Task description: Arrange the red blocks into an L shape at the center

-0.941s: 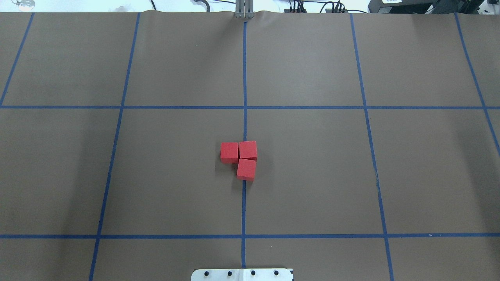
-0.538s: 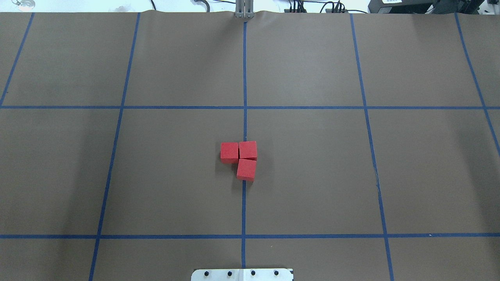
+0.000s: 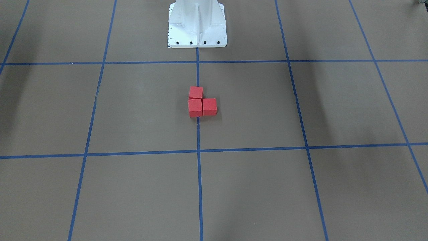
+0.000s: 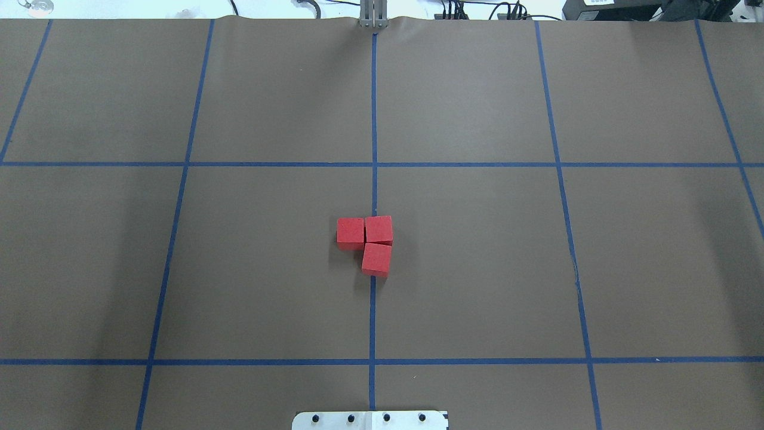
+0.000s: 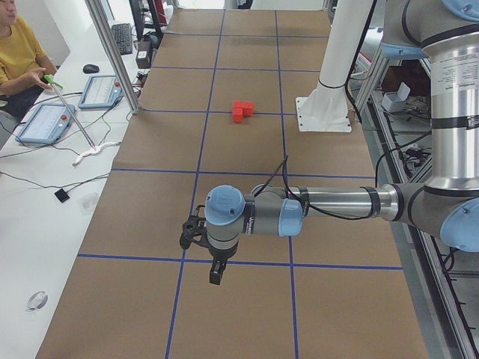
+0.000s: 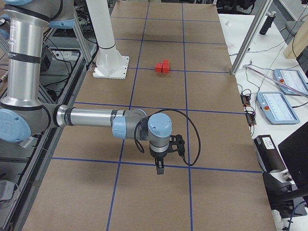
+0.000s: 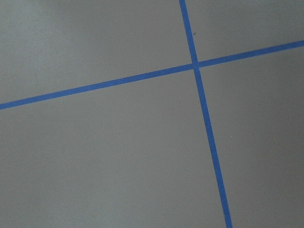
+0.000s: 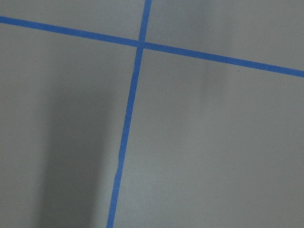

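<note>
Red blocks: three red blocks (image 4: pixel 378 229), touching, laid flat in an L.
Place: at the center (image 4: pixel 373 197) of the bench (image 4: pixel 477 269); two sit on the blue tape line (image 4: pixel 373 119), the third just to its left in the overhead view.
Arms: two, the left arm (image 5: pixel 337 202) and the right arm (image 6: pixel 91 117), each well above the bench, well apart from the blocks.
Left jaws: pointing down; I cannot tell whether they are apart or together.
Right jaws: likewise, cannot tell.
Operator (image 5: pixel 15 52): one, in yellow.
</note>
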You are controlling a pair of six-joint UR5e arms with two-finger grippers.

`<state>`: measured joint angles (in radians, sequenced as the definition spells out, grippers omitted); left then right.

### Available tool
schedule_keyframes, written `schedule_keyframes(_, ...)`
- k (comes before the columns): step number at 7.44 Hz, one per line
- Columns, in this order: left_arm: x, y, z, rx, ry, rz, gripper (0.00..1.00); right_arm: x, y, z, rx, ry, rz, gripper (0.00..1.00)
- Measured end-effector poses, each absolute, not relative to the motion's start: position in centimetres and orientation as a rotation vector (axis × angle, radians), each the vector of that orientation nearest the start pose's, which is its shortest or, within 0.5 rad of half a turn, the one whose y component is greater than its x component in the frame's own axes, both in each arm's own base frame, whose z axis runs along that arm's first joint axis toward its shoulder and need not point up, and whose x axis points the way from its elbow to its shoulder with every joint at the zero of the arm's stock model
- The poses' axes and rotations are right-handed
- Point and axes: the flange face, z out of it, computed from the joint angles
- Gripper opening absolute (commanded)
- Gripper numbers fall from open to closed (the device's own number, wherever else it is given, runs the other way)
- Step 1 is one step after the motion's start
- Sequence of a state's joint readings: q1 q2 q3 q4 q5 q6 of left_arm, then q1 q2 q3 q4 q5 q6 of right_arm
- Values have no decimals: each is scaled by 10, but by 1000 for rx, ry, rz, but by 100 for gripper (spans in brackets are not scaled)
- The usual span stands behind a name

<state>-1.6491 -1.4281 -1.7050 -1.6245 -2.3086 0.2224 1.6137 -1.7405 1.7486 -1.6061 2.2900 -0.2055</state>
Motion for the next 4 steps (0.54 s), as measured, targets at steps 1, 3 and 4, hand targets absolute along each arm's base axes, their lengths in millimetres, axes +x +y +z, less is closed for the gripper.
schedule_keyframes(1,-100,-428,656,153,724,154,100,86,-413,657,61,-717,-144,100)
schedule_keyframes(3,-100,-428,656,153,724,154,100,86,-412,658,58,-717,-142,100)
schedule_keyframes(4,-100,-428,655,155,724,155,100,86,-412,657,59,-717,-142,100)
